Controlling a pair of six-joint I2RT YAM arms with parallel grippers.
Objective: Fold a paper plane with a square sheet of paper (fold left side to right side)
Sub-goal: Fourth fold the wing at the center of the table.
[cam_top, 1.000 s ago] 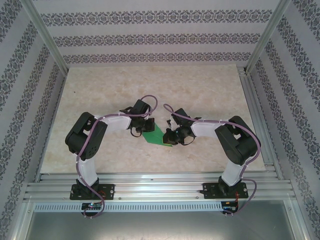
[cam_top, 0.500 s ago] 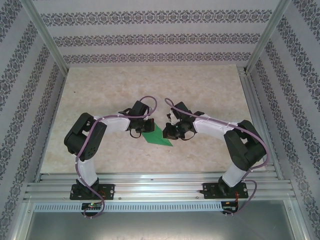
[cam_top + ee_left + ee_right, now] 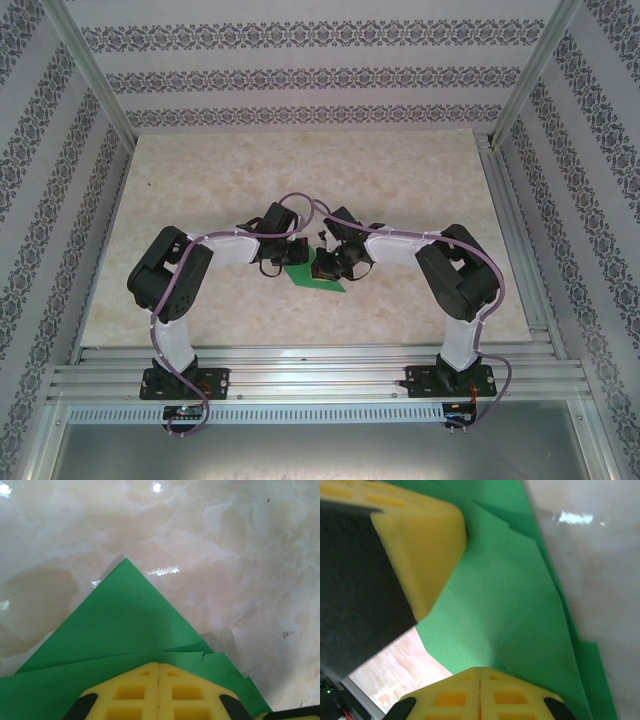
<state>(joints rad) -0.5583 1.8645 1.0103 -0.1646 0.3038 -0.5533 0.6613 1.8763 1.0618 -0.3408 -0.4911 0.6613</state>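
The bright-green sheet of paper (image 3: 318, 279) lies on the marble table between the two arms, folded into a pointed shape with layered flaps. In the left wrist view its point (image 3: 125, 562) faces away from my left gripper (image 3: 158, 666), which is shut with its yellow tips resting on the overlapping layers. My right gripper (image 3: 480, 671) is also shut, its tips down on the green paper (image 3: 520, 605). The left gripper's yellow finger (image 3: 415, 540) sits close by at the upper left there. From above, the left gripper (image 3: 284, 263) and right gripper (image 3: 322, 268) almost meet over the paper.
The marble tabletop (image 3: 300, 170) stretches wide behind the arms. Aluminium rails (image 3: 320, 365) run along the near edge and the right side (image 3: 515, 230). Patterned walls (image 3: 300, 80) close in the back and sides. Purple cables (image 3: 300, 200) loop over both wrists.
The right arm has swung left and its gripper has come onto the paper, close to the left gripper. The left arm and the paper have stayed put.
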